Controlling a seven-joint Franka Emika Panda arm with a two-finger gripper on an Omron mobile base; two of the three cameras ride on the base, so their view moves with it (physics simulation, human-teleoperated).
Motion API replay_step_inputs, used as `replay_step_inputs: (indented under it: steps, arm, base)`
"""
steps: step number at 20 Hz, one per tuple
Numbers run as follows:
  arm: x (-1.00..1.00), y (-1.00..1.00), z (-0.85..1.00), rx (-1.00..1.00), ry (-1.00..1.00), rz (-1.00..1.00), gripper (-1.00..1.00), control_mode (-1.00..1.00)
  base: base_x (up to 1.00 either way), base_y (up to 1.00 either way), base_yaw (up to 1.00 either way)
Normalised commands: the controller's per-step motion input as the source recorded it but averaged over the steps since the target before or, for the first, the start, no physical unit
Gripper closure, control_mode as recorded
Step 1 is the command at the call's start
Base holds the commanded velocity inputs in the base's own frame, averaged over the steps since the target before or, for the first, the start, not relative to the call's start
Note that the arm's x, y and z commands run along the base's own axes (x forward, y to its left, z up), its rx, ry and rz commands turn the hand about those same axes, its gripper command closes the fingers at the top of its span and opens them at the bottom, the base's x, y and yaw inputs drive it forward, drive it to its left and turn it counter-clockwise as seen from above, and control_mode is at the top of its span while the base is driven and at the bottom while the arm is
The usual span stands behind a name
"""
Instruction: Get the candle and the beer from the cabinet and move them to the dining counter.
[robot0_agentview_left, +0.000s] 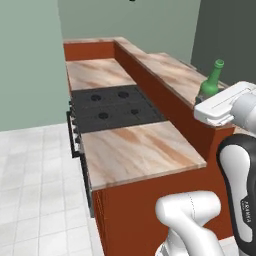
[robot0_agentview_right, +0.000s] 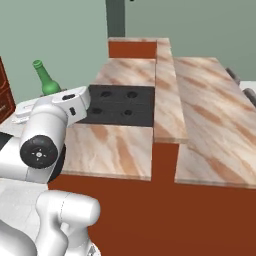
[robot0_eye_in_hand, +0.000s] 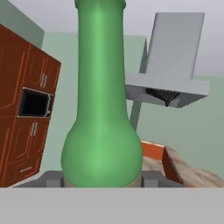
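The beer is held upright between the jaws of the gripper, at the right of the left base view. If tilted or bumped against the dining counter, it could be dropped.

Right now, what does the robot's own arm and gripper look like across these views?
The arm is glossy white with rounded link shells, dark grey joint bands and a round dark cap at one joint; small white lettering runs along one link. The gripper ends in two small grey finger tips. No cables show.
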Motion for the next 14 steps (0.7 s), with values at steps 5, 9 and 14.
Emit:
replay_step_inputs:
  steps: [5, 9, 14]
  arm:
    - [0.0, 0.0, 0.0, 0.0, 0.0, 0.0, 1.0, 1.0]
    - [0.0, 0.0, 0.0, 0.0, 0.0, 0.0, 1.0, 1.0]
    - [0.0, 0.0, 0.0, 0.0, 0.0, 0.0, 1.0, 1.0]
  base:
    - [0.0, -0.9, -0.02]
    - [0.0, -0.89, -0.02]
    - [0.0, -0.86, -0.02]
